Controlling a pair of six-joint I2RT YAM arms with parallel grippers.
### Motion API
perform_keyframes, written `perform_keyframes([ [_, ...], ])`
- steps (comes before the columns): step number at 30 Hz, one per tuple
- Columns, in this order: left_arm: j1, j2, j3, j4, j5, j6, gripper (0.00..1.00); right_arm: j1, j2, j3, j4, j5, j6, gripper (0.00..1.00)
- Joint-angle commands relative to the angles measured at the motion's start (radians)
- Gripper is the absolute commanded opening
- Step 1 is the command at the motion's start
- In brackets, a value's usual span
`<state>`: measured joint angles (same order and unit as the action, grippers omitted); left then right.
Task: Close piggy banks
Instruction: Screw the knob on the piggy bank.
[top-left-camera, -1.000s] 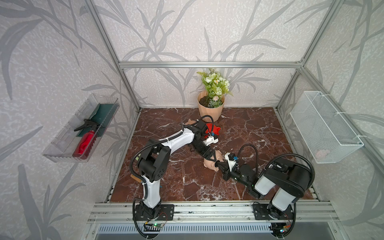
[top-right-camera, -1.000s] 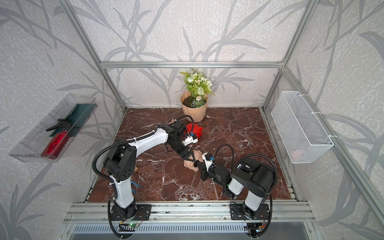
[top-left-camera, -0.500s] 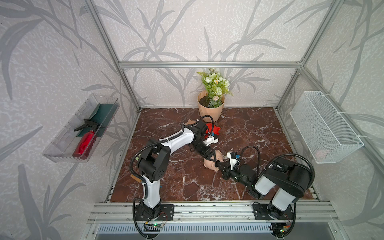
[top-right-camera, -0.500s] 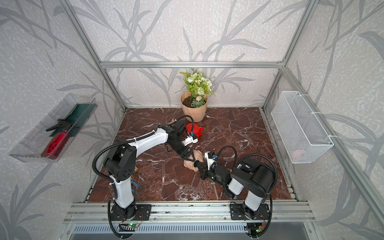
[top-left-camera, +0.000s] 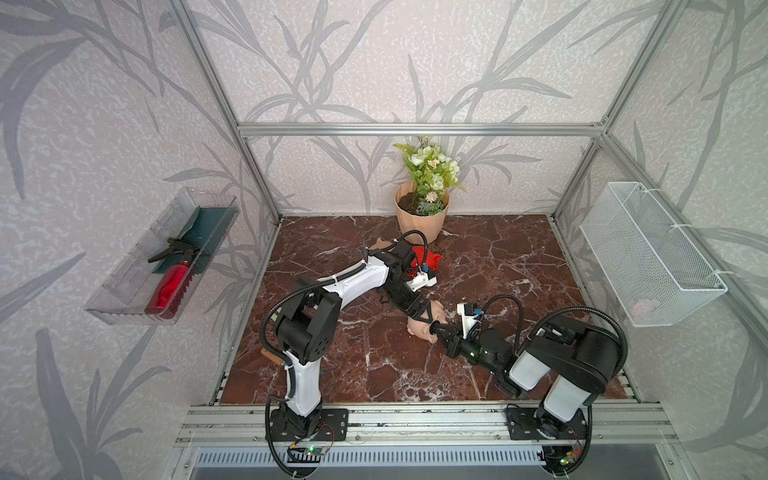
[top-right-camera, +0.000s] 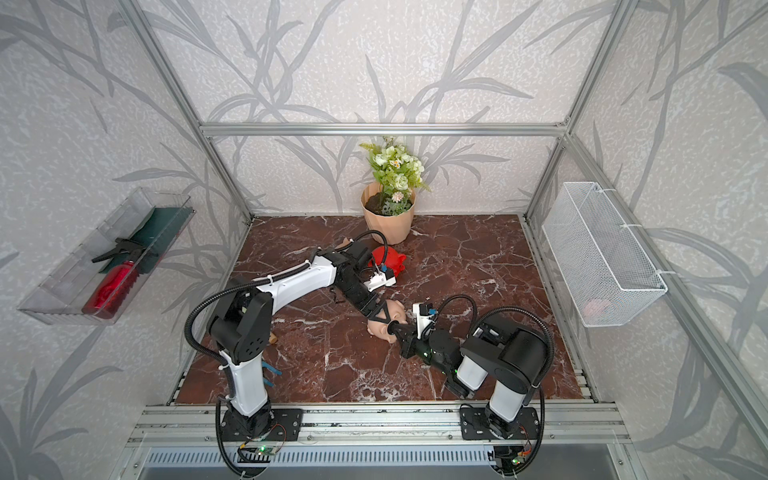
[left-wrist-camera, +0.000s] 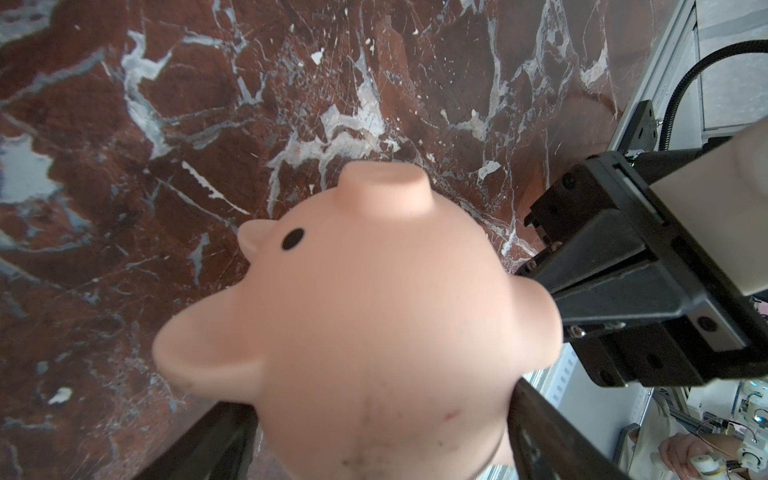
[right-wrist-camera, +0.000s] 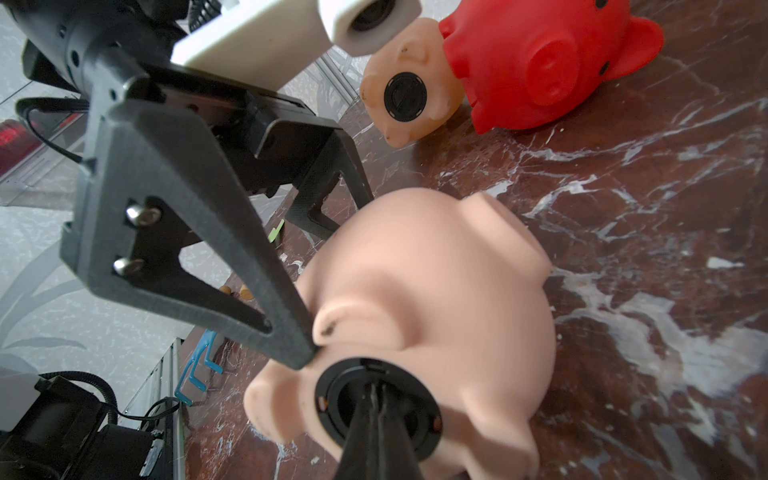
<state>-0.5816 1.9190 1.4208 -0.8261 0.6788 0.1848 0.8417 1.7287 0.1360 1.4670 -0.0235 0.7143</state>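
Observation:
A peach piggy bank (top-left-camera: 419, 326) (top-right-camera: 380, 326) (left-wrist-camera: 374, 311) lies on its side mid-table, and my left gripper (top-left-camera: 424, 318) (left-wrist-camera: 378, 436) is shut on its body, one finger on each flank. A black round plug (right-wrist-camera: 332, 388) sits in its belly hole. My right gripper (top-left-camera: 436, 330) (top-right-camera: 392, 328) (right-wrist-camera: 376, 392) is shut, with its joined tips pressed into the plug's middle. Behind them a red piggy bank (top-left-camera: 430, 259) (right-wrist-camera: 540, 62) lies on the table. Next to it is another peach piggy bank (right-wrist-camera: 409, 95) with a black plug in its belly.
A peach flowerpot (top-left-camera: 419, 224) with flowers stands at the back. A clear wall tray (top-left-camera: 124, 291) on the left holds a red spray bottle. A white wire basket (top-left-camera: 648, 257) hangs on the right. A blue clip (top-right-camera: 270, 372) lies near the left arm's base.
My right wrist has shifted slightly at the pig's belly. The left arm and the held pig have stayed where they were.

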Motion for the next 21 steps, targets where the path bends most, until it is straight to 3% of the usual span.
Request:
perform_keyframes([
  [1, -0.013, 0.032, -0.007, -0.066, -0.013, 0.027, 0.87, -0.004, 0.032, -0.018, -0.062, 0.064, 0.017, 0.0],
  [11, -0.012, 0.026, -0.009, -0.061, -0.023, 0.022, 0.87, 0.002, 0.016, -0.017, -0.062, 0.06, -0.019, 0.0],
  [14, -0.012, 0.025, -0.007, -0.058, -0.029, 0.018, 0.87, 0.01, 0.014, -0.009, -0.062, 0.047, -0.085, 0.0],
  [21, -0.011, 0.012, -0.008, -0.038, -0.044, 0.001, 0.91, 0.01, -0.05, -0.035, -0.084, 0.064, -0.164, 0.21],
])
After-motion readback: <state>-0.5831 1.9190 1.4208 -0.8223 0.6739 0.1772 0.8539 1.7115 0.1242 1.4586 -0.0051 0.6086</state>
